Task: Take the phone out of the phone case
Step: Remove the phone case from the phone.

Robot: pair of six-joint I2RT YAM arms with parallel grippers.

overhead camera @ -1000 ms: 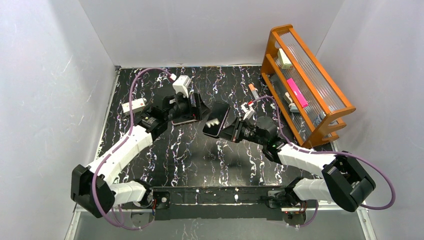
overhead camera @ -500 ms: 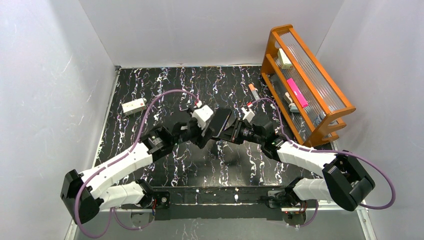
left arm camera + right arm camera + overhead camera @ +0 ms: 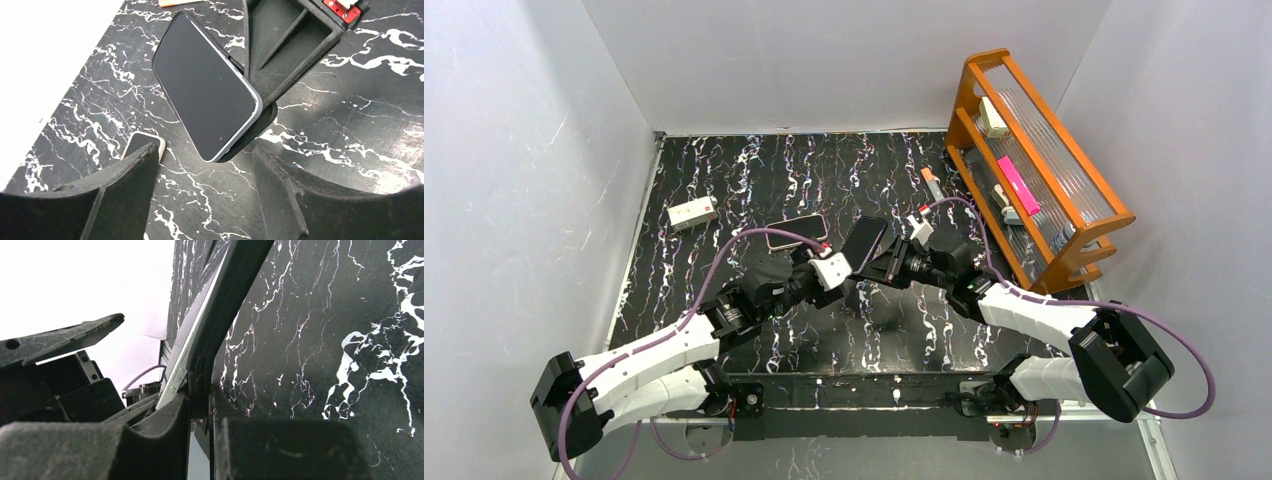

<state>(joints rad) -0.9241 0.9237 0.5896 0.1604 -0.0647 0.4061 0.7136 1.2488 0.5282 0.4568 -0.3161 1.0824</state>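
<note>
Right claw pinched narrow on the phone case, holding it tilted above the desk. Phone sits in the case, silver rim showing, dark screen facing the left wrist camera. Left claw spread wide, empty, its 2 fingers just below the phone's lower end, not touching. Beige-rimmed slab lies flat on the desk.

An orange wooden rack stands at one side of the black marbled tabletop. On its shelves lie a pink strip and a small white box. A small orange-and-white item lies just beside the rack, and a white block sits well apart from it, across the tabletop.
</note>
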